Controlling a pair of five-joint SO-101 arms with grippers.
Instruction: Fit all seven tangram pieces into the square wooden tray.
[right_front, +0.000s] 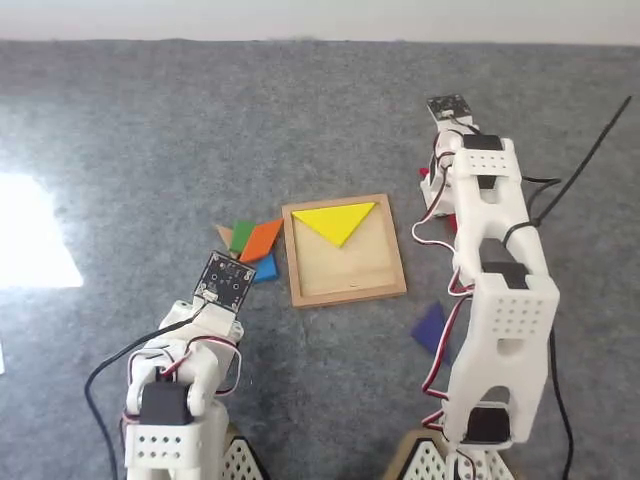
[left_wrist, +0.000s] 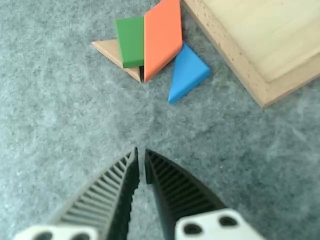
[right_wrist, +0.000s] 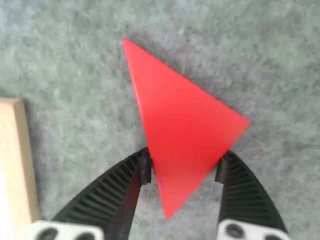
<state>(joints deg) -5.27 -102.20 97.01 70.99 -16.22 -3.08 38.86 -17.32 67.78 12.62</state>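
Observation:
The square wooden tray (right_front: 345, 285) lies mid-table with a yellow triangle (right_front: 335, 221) in its far part. To its left, a green piece (left_wrist: 130, 40), an orange parallelogram (left_wrist: 162, 37), a tan triangle (left_wrist: 112, 50) and a light blue triangle (left_wrist: 187, 72) lie bunched on the carpet. My left gripper (left_wrist: 140, 152) is shut and empty, a short way on the near side of that bunch. On the tray's right, a red triangle (right_wrist: 182, 122) lies flat. My right gripper (right_wrist: 183, 165) holds it, one finger on each slanted edge. A dark blue triangle (right_front: 430, 325) lies near the right arm.
The tray's wooden edge (right_wrist: 17, 165) is close beside the red triangle. The right arm (right_front: 495, 260) stretches along the tray's right side, over the dark blue triangle's edge. Grey carpet covers the table; a black cable (right_front: 590, 150) runs off to the far right.

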